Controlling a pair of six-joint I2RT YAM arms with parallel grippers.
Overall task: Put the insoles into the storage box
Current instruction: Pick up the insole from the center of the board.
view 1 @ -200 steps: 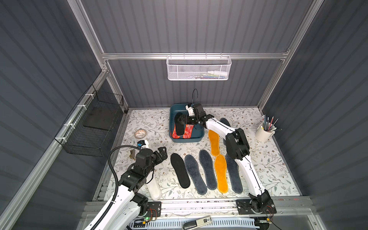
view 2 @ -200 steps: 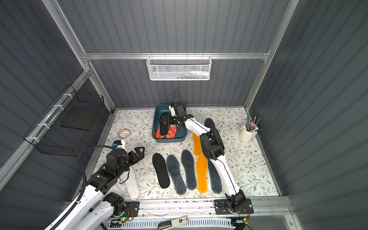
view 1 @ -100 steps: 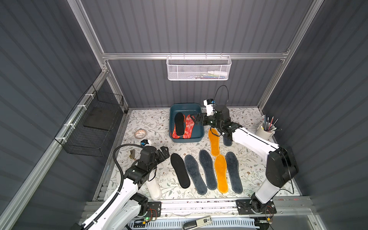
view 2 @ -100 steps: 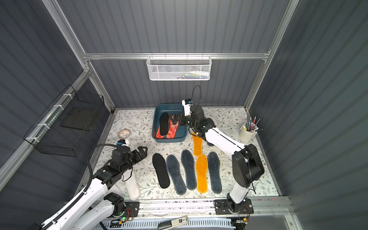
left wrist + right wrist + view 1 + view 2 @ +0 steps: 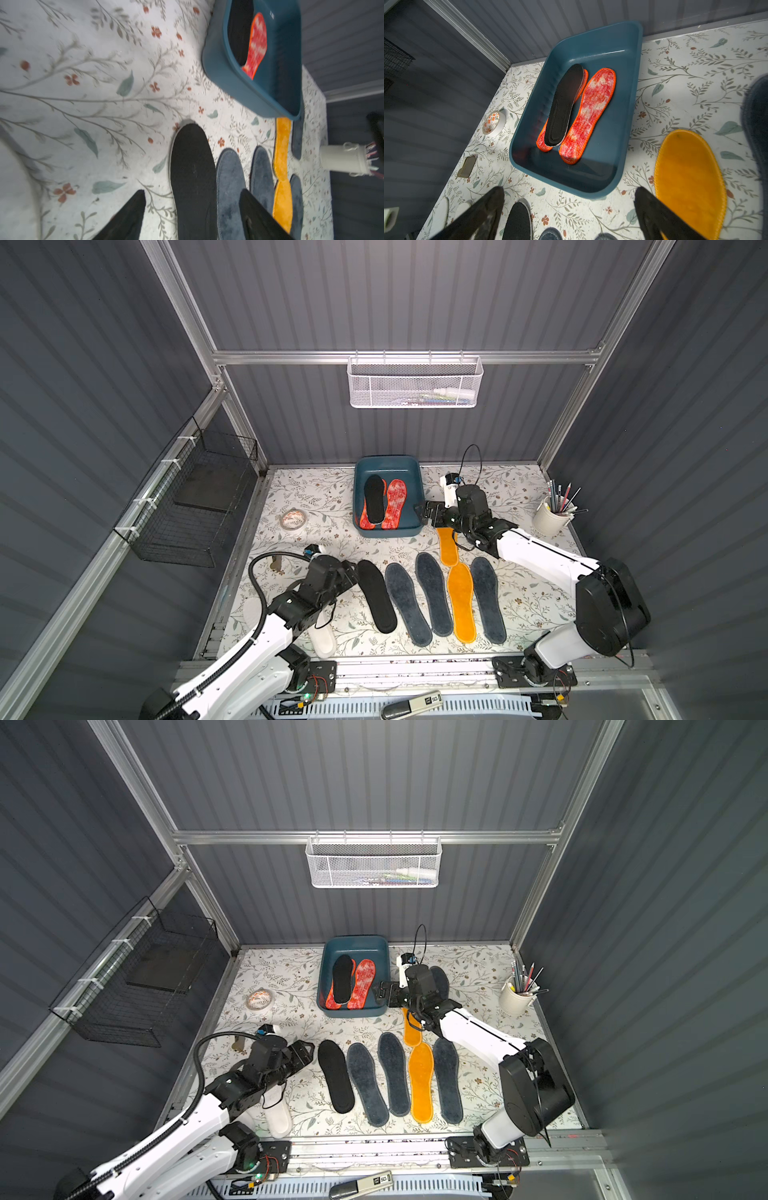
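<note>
A tape roll point(image 5: 293, 518) lies beyond the left claw point(image 5: 352, 572); a white pencil cup point(image 5: 549, 519) stands well right of the right claw point(image 5: 424, 512).

In the storage box point(image 5: 591, 47) a black insole point(image 5: 564, 104) covers most of one red-orange insole point(image 5: 542, 143), leaving only its rim. In both top views the left arm point(image 5: 266, 639) hides part of the white insole point(image 5: 324, 642), and the right arm point(image 5: 469, 1031) hides much of a dark grey insole point(image 5: 441, 978). The white mesh basket point(image 5: 413, 385) holds items too small to name
</note>
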